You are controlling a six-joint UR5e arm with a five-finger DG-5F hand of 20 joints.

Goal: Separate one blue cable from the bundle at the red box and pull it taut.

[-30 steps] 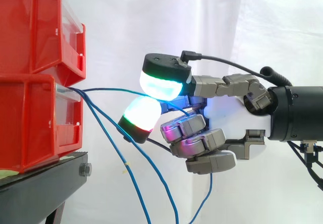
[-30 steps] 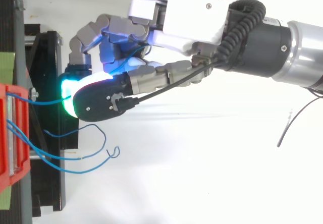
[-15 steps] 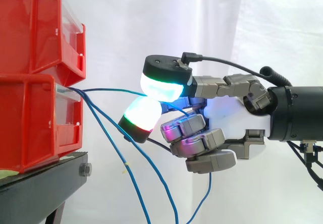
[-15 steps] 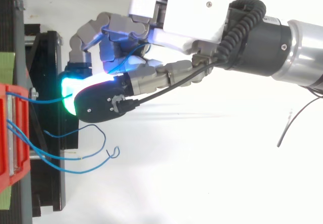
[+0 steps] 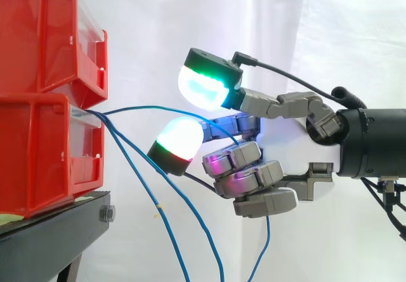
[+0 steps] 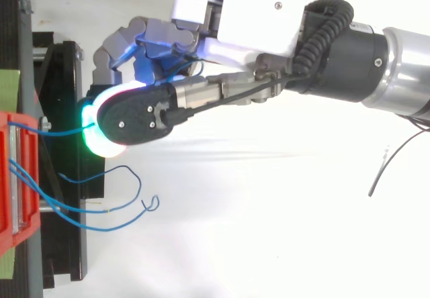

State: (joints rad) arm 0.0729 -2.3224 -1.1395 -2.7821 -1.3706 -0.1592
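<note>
Several blue cables come out of the lower red bin (image 5: 44,155). One blue cable (image 5: 146,108) arcs from the bin's front to my hand (image 5: 292,148). It passes over the outstretched finger, runs in behind the curled fingers and hangs down below the palm. The green-white thumb pad (image 5: 203,85) stands raised, apart from the white-red fingertip (image 5: 177,139) below it. From above, the hand (image 6: 235,23) reaches left and the same cable (image 6: 60,134) runs from the bin to the glowing pads. Two more blue cables (image 5: 165,225) droop loose towards the floor.
An upper red bin (image 5: 44,34) sits on the lower one, both on a black stand (image 5: 51,231) at the left. The loose cable ends (image 6: 114,170) curl beside the stand. A thin dark wire (image 6: 390,164) lies at the right.
The thumb pad has lifted up and off the fingertip it was pressed against. The cable between them now arcs a little higher. The arm has stayed in place.
</note>
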